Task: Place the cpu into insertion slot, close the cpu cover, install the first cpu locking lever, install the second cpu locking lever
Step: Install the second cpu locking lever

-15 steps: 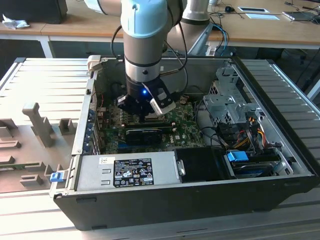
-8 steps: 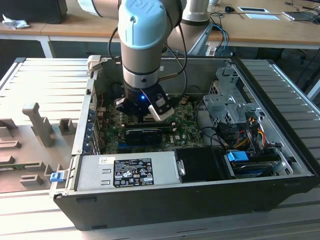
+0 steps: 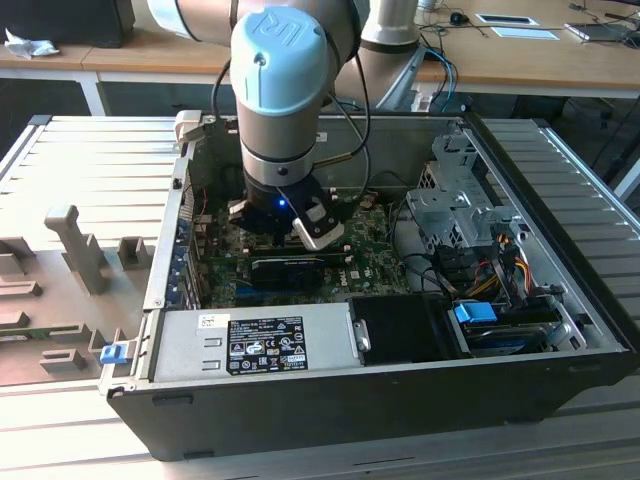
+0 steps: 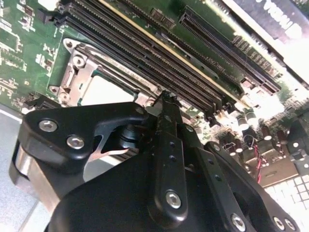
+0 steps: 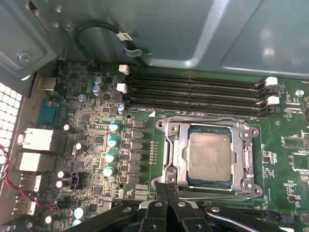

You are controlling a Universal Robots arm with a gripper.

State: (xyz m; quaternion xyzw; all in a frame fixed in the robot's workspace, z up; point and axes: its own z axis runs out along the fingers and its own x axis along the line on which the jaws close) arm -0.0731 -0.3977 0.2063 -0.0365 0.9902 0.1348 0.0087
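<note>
The cpu (image 5: 210, 157), a pale silvery square, lies flat in the socket on the green motherboard (image 5: 96, 145). The cpu cover (image 5: 176, 150), a metal frame, lies down around it. A thin wire lever (image 5: 207, 119) runs along the socket's side by the memory slots, and another (image 5: 217, 194) runs along the opposite side. My gripper (image 5: 167, 189) is shut, its black fingertips together at the socket's corner by that second lever, with nothing visibly between them. In the second wrist view the gripper (image 4: 166, 99) hangs just beside the cpu (image 4: 111, 89). In the exterior view the gripper (image 3: 288, 232) reaches down inside the computer case (image 3: 400, 400).
Long black memory slots (image 5: 193, 89) run beside the socket. A black card (image 3: 285, 268), the power supply (image 3: 255, 345), a drive cage (image 3: 455, 205) and cable bundles (image 3: 500, 255) crowd the case. Small capacitors (image 5: 112, 142) stand near the socket. A grey fixture (image 3: 75, 250) sits outside the case.
</note>
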